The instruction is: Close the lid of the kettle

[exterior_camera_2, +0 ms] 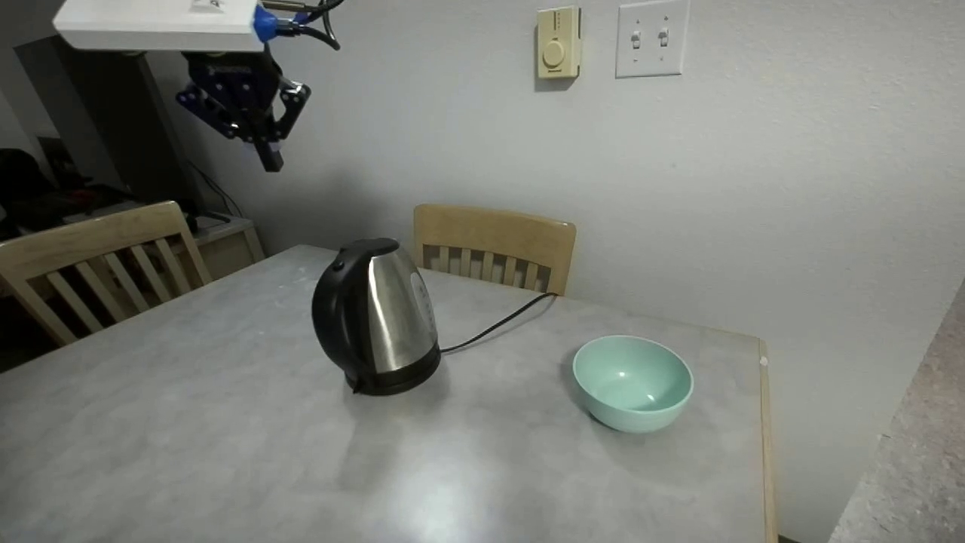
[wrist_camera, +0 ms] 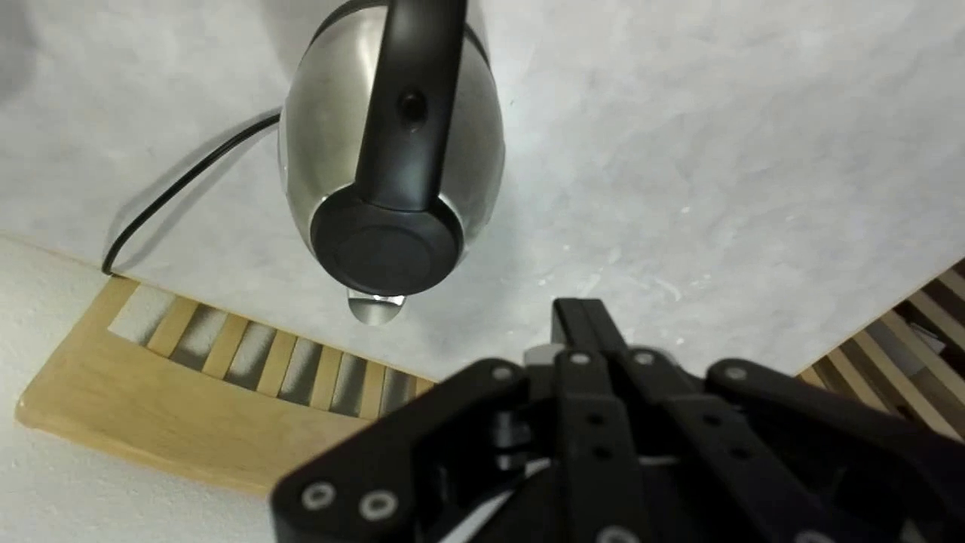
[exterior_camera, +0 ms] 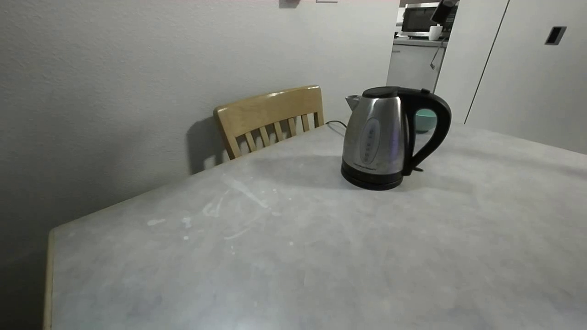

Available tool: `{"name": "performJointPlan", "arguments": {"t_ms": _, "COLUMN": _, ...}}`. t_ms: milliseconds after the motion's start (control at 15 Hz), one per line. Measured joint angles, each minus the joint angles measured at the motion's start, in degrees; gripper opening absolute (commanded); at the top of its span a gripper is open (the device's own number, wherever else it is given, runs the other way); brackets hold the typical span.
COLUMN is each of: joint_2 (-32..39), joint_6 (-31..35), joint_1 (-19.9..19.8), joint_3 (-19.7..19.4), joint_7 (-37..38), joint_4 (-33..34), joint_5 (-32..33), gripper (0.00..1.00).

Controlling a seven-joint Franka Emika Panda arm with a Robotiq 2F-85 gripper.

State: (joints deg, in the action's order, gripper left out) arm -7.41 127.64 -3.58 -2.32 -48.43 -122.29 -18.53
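Observation:
A steel kettle with a black base and handle stands upright on the table, in both exterior views (exterior_camera: pixel 373 133) (exterior_camera_2: pixel 399 317) and the wrist view (wrist_camera: pixel 324 128). Its black lid (exterior_camera: pixel 380 92) lies flat across its top; it also shows in an exterior view (exterior_camera_2: pixel 369 246) and the wrist view (wrist_camera: pixel 384 256). My gripper (exterior_camera_2: pixel 270 158) hangs in the air above the level of the kettle, apart from it. In the wrist view its fingertips (wrist_camera: pixel 584 309) are pressed together with nothing between them, to the right of the kettle's spout (wrist_camera: pixel 377 309).
A mint green bowl (exterior_camera_2: pixel 633 385) stands on the grey table (exterior_camera_2: pixel 226 422). A black cord (exterior_camera_2: pixel 497 324) runs from the kettle to the table's edge. A wooden chair (exterior_camera_2: pixel 494 234) stands at the wall side, another chair (exterior_camera_2: pixel 105 256) at the far end.

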Motion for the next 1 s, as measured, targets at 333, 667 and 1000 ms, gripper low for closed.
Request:
{"name": "performJointPlan", "arguments": {"t_ms": 333, "joint_2": -1.59, "joint_6": -2.31, "joint_1": 0.32, "joint_3": -0.59, "joint_7": 4.44, "joint_4": 0.02, "joint_5": -0.05, "gripper": 0.33}}
{"name": "performJointPlan", "arguments": {"t_ms": 667, "joint_2": -1.58, "joint_6": -2.12, "joint_1": 0.46, "joint_3": -1.0, "joint_7": 5.51, "joint_4": 0.02, "joint_5": -0.65, "gripper": 0.69}}
{"name": "performJointPlan", "arguments": {"t_ms": 1000, "joint_2": -1.38, "joint_6": -1.15, "joint_1": 0.67, "joint_3": -1.16, "joint_7": 5.52, "joint_4": -0.14, "joint_5": -4.59, "gripper": 0.99}}
